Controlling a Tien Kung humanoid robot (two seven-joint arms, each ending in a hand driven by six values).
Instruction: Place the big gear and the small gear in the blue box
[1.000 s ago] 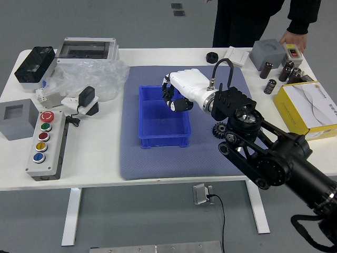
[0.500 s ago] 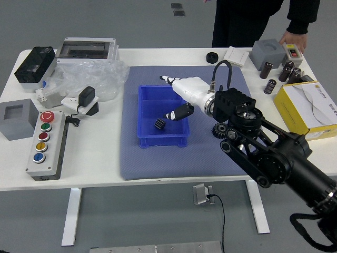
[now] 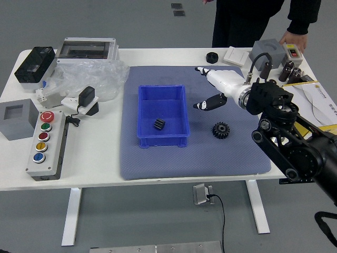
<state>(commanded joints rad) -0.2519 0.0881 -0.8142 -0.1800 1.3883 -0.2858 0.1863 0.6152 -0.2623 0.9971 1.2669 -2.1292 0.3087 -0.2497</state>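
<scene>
The blue box (image 3: 163, 140) stands on the grey-blue mat. Inside it, toward the lower middle, lies a small black gear (image 3: 159, 124). A bigger black toothed gear (image 3: 221, 130) lies flat on the mat, to the right of the box. My right hand (image 3: 202, 88) is over the mat, right of the box and above the big gear in the picture, its fingers spread and holding nothing. The left arm does not show.
Button panel (image 3: 47, 145), grey block (image 3: 18, 119), white device and plastic bag (image 3: 87, 79) fill the left side. A yellow box (image 3: 310, 103), dark cylinders and a grey block stand at the right. Behind the table a person's hand (image 3: 293, 40) rests near the grey block.
The right hand opened and moved right, off the blue box. The small gear came into view lying in the box, and the big gear is now fully uncovered.
</scene>
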